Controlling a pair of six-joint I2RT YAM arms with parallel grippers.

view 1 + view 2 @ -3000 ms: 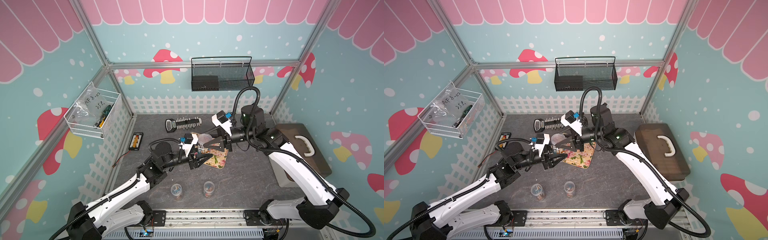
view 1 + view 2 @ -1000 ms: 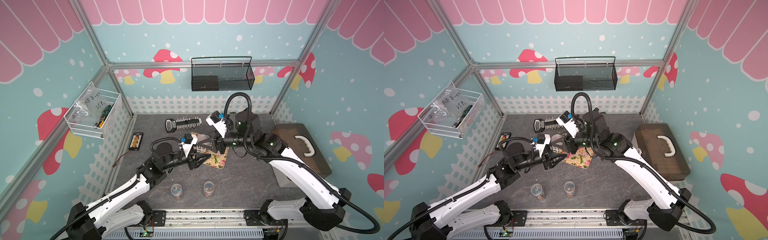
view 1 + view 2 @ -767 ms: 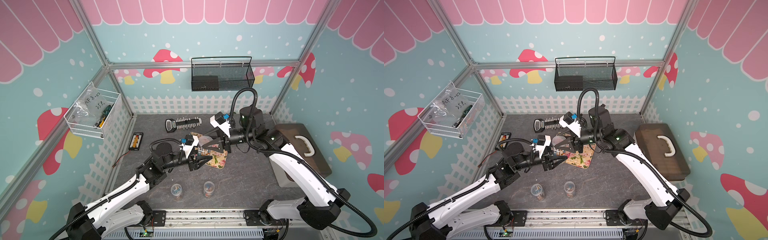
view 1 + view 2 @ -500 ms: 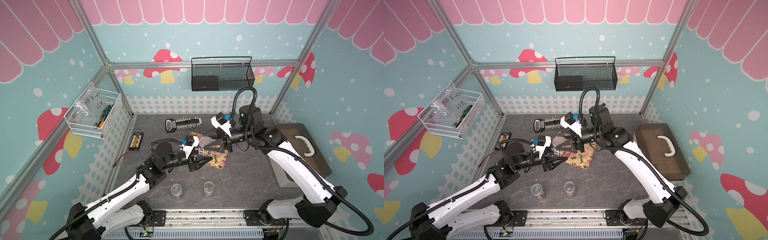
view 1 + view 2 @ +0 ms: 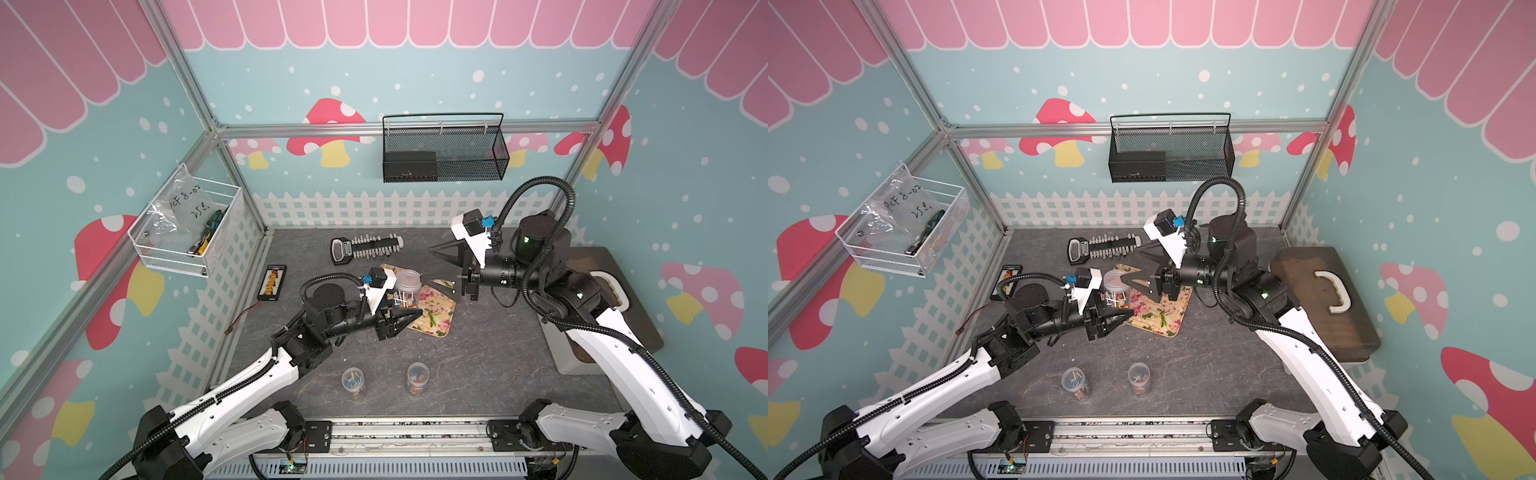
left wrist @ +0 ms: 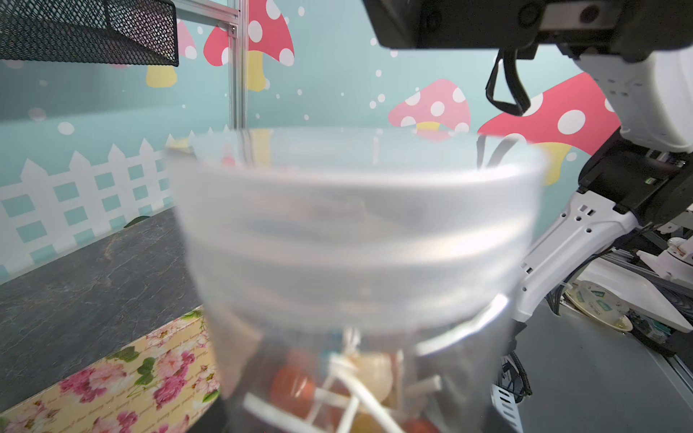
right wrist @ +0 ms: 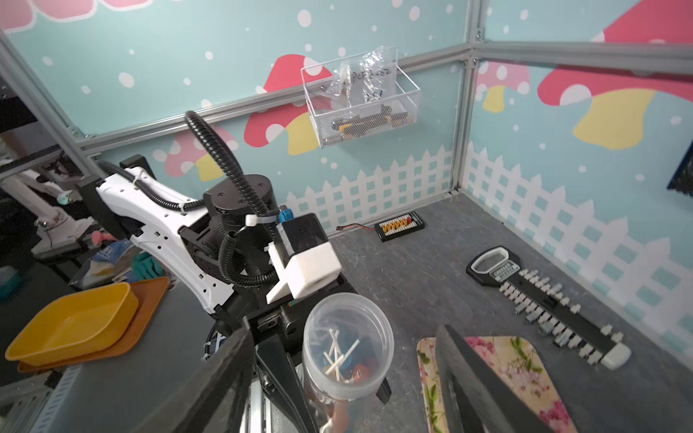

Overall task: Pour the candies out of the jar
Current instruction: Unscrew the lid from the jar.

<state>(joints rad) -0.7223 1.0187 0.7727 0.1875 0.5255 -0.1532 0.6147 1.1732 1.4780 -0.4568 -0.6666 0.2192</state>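
Observation:
My left gripper (image 5: 405, 309) (image 5: 1121, 313) is shut on the lower part of a clear plastic jar (image 5: 407, 282) (image 5: 1115, 282) and holds it upright beside the floral tray (image 5: 436, 311). The jar's mouth is covered by a clear lid in the right wrist view (image 7: 347, 337). The candies (image 7: 348, 363) (image 6: 337, 382) lie at its bottom: white sticks with orange, red and blue heads. My right gripper (image 5: 442, 269) (image 5: 1140, 268) stands open, to the right of the jar and apart from it. In its wrist view its dark fingers (image 7: 225, 375) straddle the jar from above without touching it.
Two small candy jars (image 5: 353, 380) (image 5: 417, 374) stand near the front edge. A black key-shaped tool (image 5: 365, 249) lies behind the tray and a small black board (image 5: 272, 282) at the left. A brown lidded box (image 5: 1325, 299) sits at the right.
My right gripper was at the jar's top a second ago. It has pulled back to the right and opened wider. The left gripper and jar have hardly moved.

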